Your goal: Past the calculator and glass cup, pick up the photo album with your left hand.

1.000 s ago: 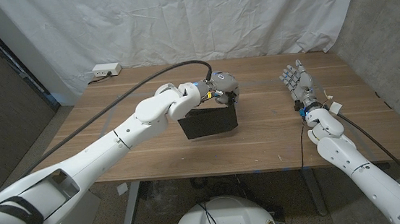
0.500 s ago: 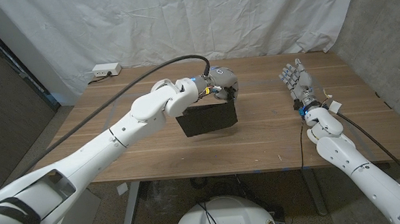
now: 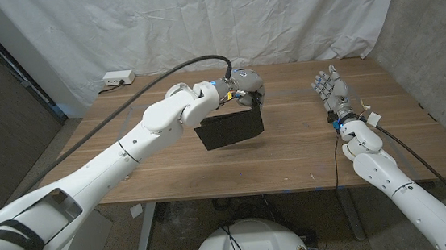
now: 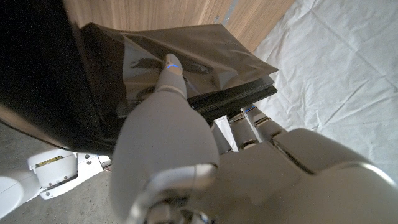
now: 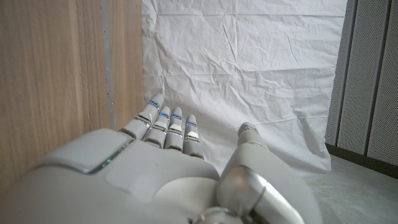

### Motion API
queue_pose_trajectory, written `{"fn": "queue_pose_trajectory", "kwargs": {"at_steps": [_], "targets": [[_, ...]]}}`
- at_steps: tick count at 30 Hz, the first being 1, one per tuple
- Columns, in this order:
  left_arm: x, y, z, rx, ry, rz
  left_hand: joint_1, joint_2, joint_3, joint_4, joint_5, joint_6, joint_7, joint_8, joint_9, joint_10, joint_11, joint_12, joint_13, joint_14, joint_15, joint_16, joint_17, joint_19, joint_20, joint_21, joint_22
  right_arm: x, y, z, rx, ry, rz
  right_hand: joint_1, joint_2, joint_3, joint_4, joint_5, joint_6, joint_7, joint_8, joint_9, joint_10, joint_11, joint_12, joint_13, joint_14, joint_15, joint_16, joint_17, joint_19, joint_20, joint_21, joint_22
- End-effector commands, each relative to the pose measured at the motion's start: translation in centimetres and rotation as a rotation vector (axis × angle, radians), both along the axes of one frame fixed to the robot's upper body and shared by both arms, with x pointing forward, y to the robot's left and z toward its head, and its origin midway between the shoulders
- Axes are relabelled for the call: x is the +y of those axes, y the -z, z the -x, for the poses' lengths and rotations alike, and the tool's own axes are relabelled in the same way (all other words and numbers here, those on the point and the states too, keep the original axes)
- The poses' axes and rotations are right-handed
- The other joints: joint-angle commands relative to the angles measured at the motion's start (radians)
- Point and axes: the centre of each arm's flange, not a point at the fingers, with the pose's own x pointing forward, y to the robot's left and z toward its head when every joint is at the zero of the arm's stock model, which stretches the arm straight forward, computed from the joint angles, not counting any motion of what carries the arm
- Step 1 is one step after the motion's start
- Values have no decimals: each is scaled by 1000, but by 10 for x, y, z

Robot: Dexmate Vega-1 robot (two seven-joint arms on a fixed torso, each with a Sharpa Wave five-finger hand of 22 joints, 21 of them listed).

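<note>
left hand [image 3: 246, 89] grips the top edge of the black album [image 3: 230, 129], held tilted above the middle of the bench [image 3: 290, 147], clear of its surface. in the left wrist view a finger [image 4: 169, 71] presses on a glossy plastic sleeve page [image 4: 205, 56] of the album. right hand [image 3: 330, 90] stands near the bench's right edge, fingers straight and apart, holding nothing. a white power strip [image 3: 118, 79] lies at the far left corner.
</note>
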Motion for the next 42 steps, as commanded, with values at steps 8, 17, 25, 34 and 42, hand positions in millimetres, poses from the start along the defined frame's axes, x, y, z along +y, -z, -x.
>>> {"fn": "queue_pose_trajectory", "kwargs": {"at_steps": [8,17,25,34,42], "targets": [[3,-18,10,-45,8,12,5,9,9,10,-1,67,52,2,1,23,14,5,23,11,-148,-5,2,-2,-74,-3,5,3,-2,1,-3,4,1,0,13,2,-6,-1,3,3,0,5,9,0,5,3,11,-2,-3,3,10,-11,-4,4],[9,-24,14,-63,1,29,5,10,11,12,-1,64,52,-1,2,21,14,2,25,10,-147,-5,3,-3,-75,-2,5,4,-5,1,-9,6,-5,-1,13,2,-6,-1,4,1,0,5,10,1,5,3,11,-2,-3,3,11,-11,-6,4],[11,-34,24,-95,10,41,4,9,12,14,-1,62,53,-3,2,19,14,0,28,9,-147,-6,3,-7,-70,-4,5,5,-5,0,-7,6,-1,-2,13,1,-6,-1,5,1,1,5,11,2,5,3,11,-1,-3,4,11,-10,-9,4],[11,-40,34,-147,15,36,4,9,13,15,-2,63,50,-4,3,17,14,-2,31,4,-147,-7,3,-10,-70,-4,5,5,-4,0,-1,3,-1,-2,14,1,-6,-2,6,1,1,5,13,0,6,3,12,-1,-3,4,12,-10,-11,4],[19,-49,42,-174,13,61,4,9,14,16,-1,63,52,-5,3,17,14,-2,33,3,-148,-8,3,-13,-69,-5,5,9,-3,2,1,8,2,-2,14,1,-7,-2,5,1,1,5,14,0,6,3,13,1,-3,4,13,-10,-13,5]]}}
